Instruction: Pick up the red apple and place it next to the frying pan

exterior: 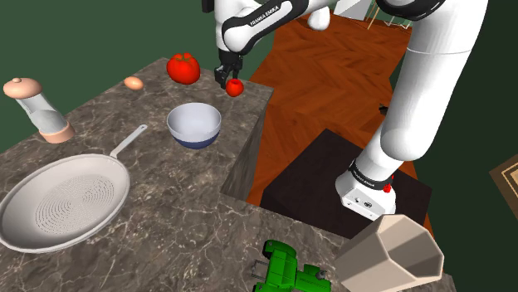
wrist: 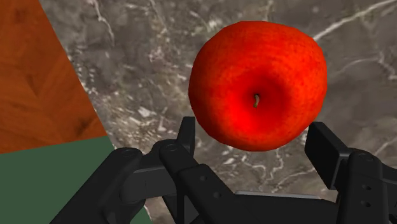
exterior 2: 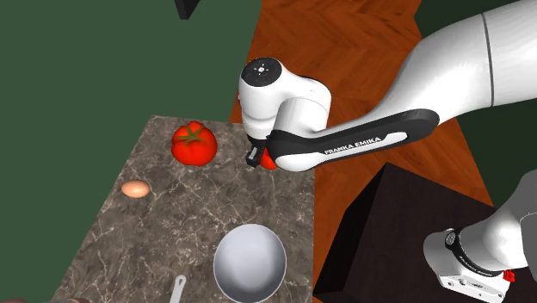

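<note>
The red apple (wrist: 257, 95) sits just below the open fingers of the gripper (wrist: 254, 141), which do not press on it yet. It is at the far right corner of the marble counter (exterior: 166, 220) in the shoulder view. The tomato (exterior: 183, 68) lies just left of it and the bowl (exterior: 193, 124) nearer. The frying pan (exterior: 100, 178) is well apart, near left.

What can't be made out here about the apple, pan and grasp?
Second exterior view: the apple is mostly hidden behind the arm; a red sliver shows.
Same view: the frying pan is cut off by the bottom edge; its handle end shows.
Wrist view: the grasp can be made out; the gripper does not grip the apple yet.
Shoulder view: the green toy is cut by the bottom edge.
</note>
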### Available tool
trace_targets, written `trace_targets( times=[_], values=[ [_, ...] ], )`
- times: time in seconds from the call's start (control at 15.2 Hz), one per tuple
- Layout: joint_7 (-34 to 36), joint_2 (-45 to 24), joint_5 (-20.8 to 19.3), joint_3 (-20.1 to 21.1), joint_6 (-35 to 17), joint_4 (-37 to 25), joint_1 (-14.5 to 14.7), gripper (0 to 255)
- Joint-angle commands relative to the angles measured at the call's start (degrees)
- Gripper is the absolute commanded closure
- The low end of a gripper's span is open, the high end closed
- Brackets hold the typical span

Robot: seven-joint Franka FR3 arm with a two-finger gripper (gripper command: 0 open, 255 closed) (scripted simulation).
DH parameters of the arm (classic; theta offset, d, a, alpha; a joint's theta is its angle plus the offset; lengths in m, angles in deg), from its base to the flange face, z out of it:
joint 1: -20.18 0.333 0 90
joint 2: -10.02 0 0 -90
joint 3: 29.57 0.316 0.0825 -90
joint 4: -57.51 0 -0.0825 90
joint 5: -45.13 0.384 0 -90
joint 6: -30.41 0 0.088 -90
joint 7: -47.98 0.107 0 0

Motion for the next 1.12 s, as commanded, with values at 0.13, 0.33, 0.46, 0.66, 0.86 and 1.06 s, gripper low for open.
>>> trace_targets(
  times=[0.13,0.33,0.46,0.66,0.86,1.06],
  values=[
    [0.0,-0.1,0.0,0.0,0.0,0.0,0.0,255],
    [-0.2,0.4,0.2,0.1,0.6,-0.2,0.0,255],
    [-0.5,1.1,0.4,0.1,1.9,-0.7,0.0,255],
    [-0.9,2.2,0.8,0.3,3.9,-1.7,-0.1,255],
    [-1.4,3.2,1.1,0.4,5.9,-2.7,-0.1,255],
    [-1.8,4.1,1.4,0.4,7.9,-3.9,-0.1,255]
  ],
)
